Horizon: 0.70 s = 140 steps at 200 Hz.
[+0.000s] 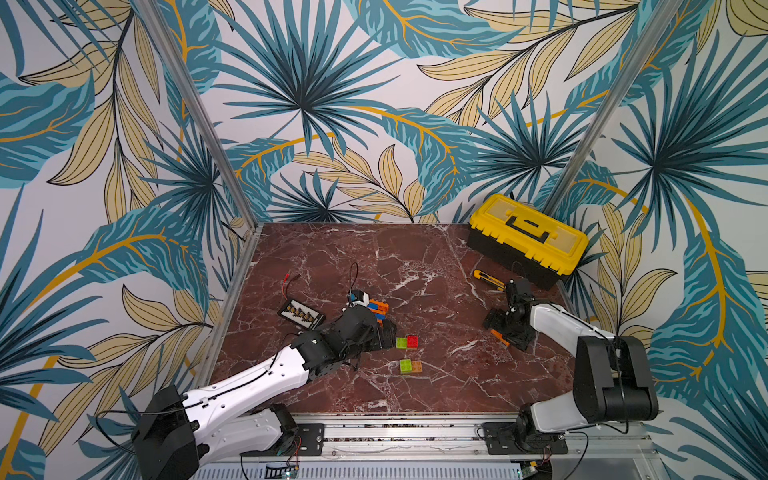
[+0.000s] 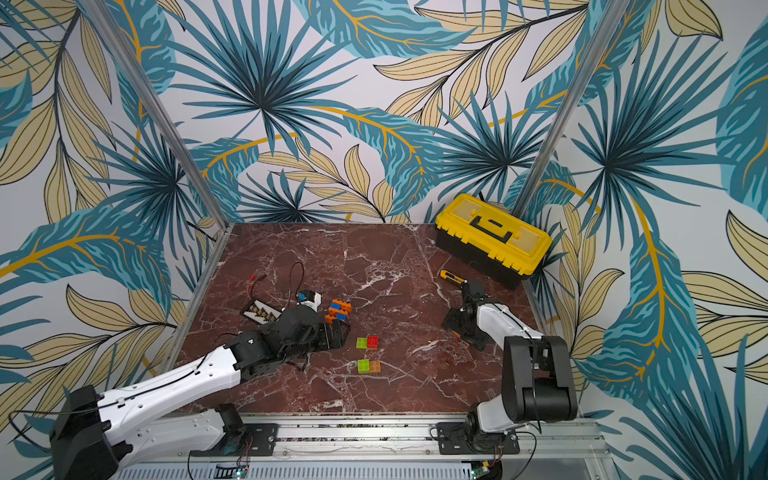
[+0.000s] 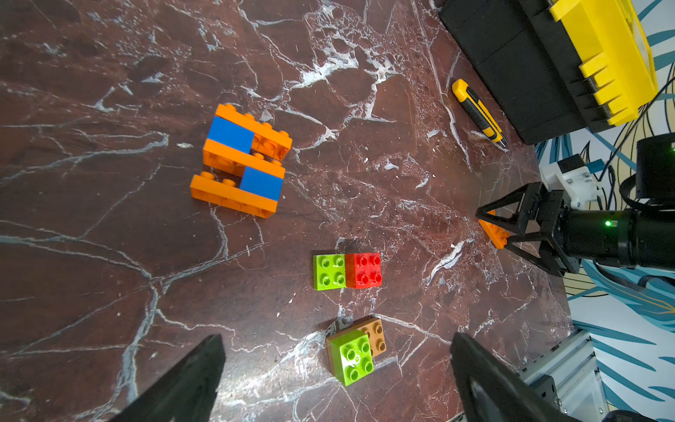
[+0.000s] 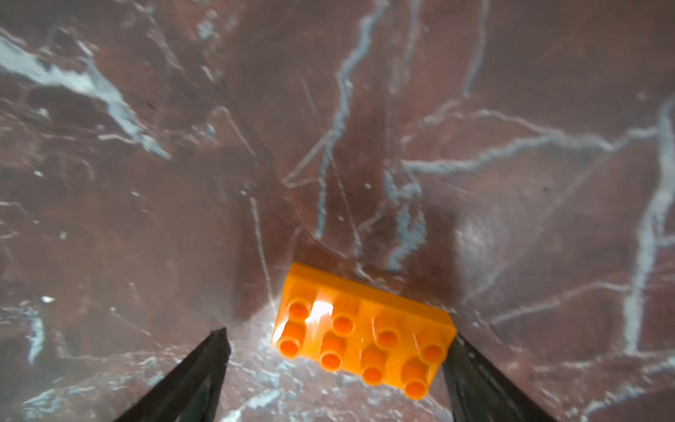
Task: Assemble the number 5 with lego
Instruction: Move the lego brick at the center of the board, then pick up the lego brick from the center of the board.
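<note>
An assembly of orange lego oblongs and blue squares [image 3: 241,160] lies flat on the marble, seen in both top views [image 1: 379,309] [image 2: 340,311]. My left gripper [image 1: 384,332] [image 3: 338,338] hovers just in front of it, open and empty. A lime-green brick [image 3: 328,272] touches a red one [image 3: 363,270]. Another green brick [image 3: 356,356] sits on a brown one [image 3: 376,334]. My right gripper [image 4: 339,336] [image 1: 496,328] stands open around a loose orange brick [image 4: 361,336] [image 3: 495,234]. One finger [image 4: 471,372] touches its end, the other stands apart from it.
A yellow-and-black toolbox [image 1: 528,239] fills the far right corner, with a yellow utility knife [image 1: 488,279] in front of it. A black board with yellow parts [image 1: 301,313] and red wires [image 1: 291,278] lie at the left. Metal posts bound the table.
</note>
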Tool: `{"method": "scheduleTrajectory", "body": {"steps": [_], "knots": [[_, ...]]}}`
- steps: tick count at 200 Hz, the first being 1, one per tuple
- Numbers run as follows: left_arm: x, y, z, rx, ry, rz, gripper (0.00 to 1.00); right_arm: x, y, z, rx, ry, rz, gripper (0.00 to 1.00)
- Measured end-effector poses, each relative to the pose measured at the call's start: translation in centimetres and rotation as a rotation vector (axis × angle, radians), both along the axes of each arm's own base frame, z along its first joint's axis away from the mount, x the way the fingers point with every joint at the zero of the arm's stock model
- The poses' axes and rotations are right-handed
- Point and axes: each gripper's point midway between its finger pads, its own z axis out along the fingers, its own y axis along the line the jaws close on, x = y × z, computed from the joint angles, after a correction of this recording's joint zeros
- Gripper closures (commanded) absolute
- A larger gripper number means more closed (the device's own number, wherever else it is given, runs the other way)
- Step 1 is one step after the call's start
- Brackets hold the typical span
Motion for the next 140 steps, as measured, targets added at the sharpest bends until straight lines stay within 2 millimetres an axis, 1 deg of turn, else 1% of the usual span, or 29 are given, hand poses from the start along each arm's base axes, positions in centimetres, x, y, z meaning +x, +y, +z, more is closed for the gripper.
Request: {"method": "scheduleTrajectory", "body": {"steps": [22, 45, 53, 68, 82, 97, 140], "knots": [[0.0, 0.0, 0.0, -0.002, 0.0, 0.001, 0.0, 1.4, 0.4, 0.1, 0.004, -0.001, 0.034, 0.13], [0.0, 0.0, 0.0, -0.002, 0.001, 0.001, 0.0, 2.1, 0.8, -0.1, -0.024, 0.027, 0.085, 0.12], [0.0, 0.0, 0.0, -0.002, 0.001, 0.001, 0.0, 2.1, 0.8, -0.2, -0.038, 0.044, 0.101, 0.12], [0.0, 0.0, 0.0, -0.003, 0.001, 0.002, 0.0, 1.9, 0.9, -0.3, -0.065, 0.072, 0.131, 0.08], [0.0, 0.0, 0.0, -0.002, 0.001, 0.002, 0.0, 1.4, 1.0, -0.3, -0.08, 0.097, 0.165, 0.06], [0.0, 0.0, 0.0, -0.003, 0.002, 0.003, 0.0, 0.9, 1.0, -0.4, -0.094, 0.121, 0.204, 0.08], [0.0, 0.0, 0.0, -0.002, 0.003, 0.003, 0.0, 0.4, 1.0, -0.3, -0.105, 0.148, 0.269, 0.13]]}}
